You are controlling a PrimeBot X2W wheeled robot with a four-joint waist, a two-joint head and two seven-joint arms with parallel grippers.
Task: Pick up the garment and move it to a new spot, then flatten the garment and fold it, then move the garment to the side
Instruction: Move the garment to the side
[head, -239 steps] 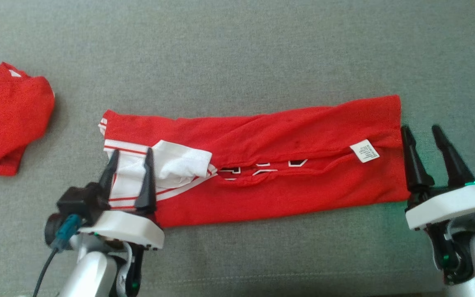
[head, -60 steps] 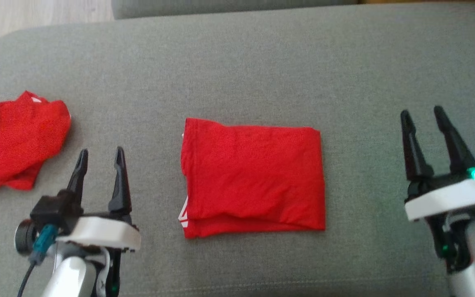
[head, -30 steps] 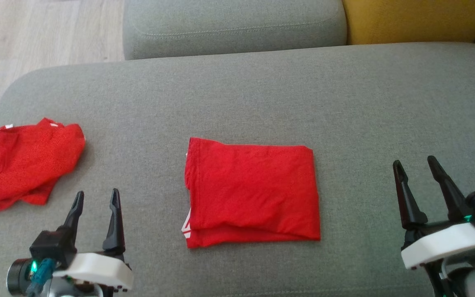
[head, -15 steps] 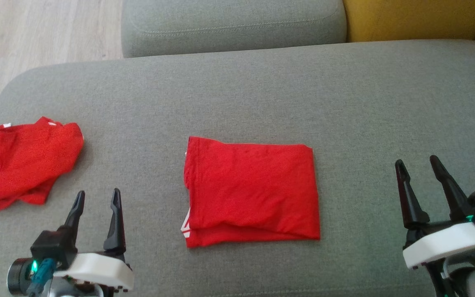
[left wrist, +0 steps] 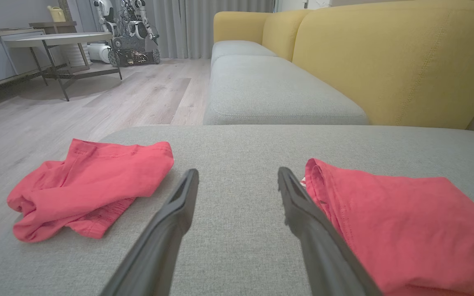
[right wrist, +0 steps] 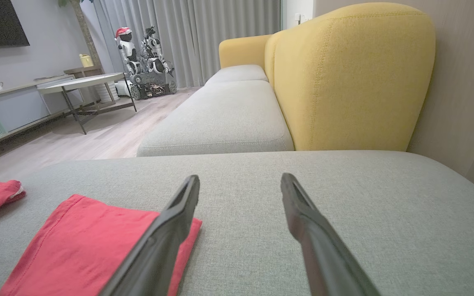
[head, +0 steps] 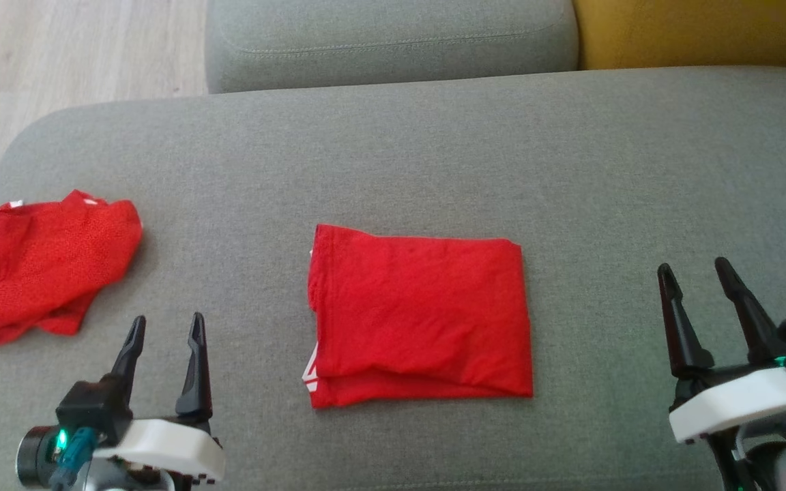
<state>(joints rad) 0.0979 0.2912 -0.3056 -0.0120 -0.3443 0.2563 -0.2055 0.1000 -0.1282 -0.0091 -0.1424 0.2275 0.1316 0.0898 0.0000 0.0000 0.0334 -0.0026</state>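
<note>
The red garment lies folded into a neat rectangle in the middle of the grey cushion; the left wrist view has it at the right and the right wrist view has it at the lower left. My left gripper hovers open at the lower left, well clear of the fold's left edge, nothing between its fingers. My right gripper stands open at the lower right, apart from the fold's right edge and empty.
A second red garment lies crumpled near the cushion's left end. Beyond the cushion are another grey seat, a yellow backrest, wooden floor, a table and parked robots.
Over eight seconds the long folded strip became a compact rectangle and both grippers drew back from it. In the last second the picture shifted slightly; grippers stay open and still.
</note>
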